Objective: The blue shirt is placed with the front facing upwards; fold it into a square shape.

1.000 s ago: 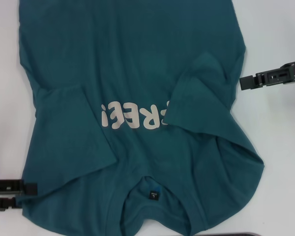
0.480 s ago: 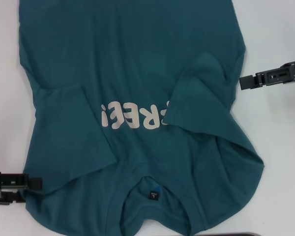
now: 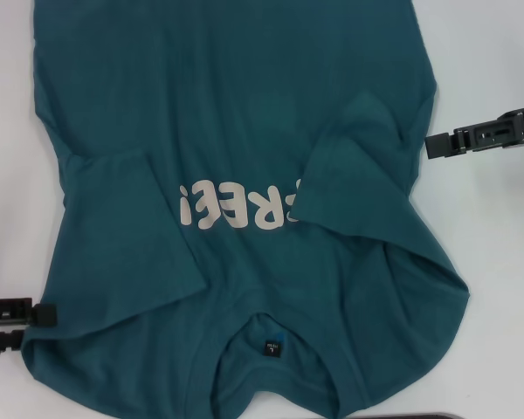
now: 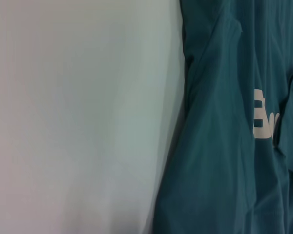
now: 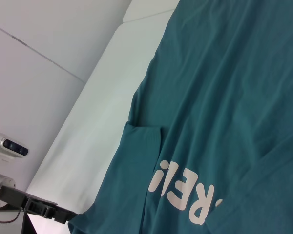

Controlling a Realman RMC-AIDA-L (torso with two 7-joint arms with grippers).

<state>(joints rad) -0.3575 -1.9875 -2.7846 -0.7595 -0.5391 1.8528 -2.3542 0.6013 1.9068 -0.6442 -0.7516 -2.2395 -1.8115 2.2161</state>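
My left tool (image 3: 37, 314) has moved outward at the shirt's near shoulder edge since half a second ago. It was touching the cloth there and its tip still sits against the edge, low on the counter (image 3: 498, 262). The shoulder corner has shifted outward, but I judge no grasp was made, or one was let go. I cannot tell whether the fingers are apart or closed.

My right tool (image 3: 430, 146) has not moved. It hangs level just off the shirt's right edge, tip pointing inward at the folded sleeve, not touching. Its finger state is also unclear.

The blue shirt (image 3: 236, 105) lies front up across the counter, collar and neck label (image 3: 272, 346) toward me, lettering (image 3: 236, 208) upside down from my view. Both sleeves are turned in over the chest; the right one covers the end of the lettering.

Judgement: sleeve folds done, body fold not yet begun. Both tools stand at the sides, only the right one clear of the cloth.
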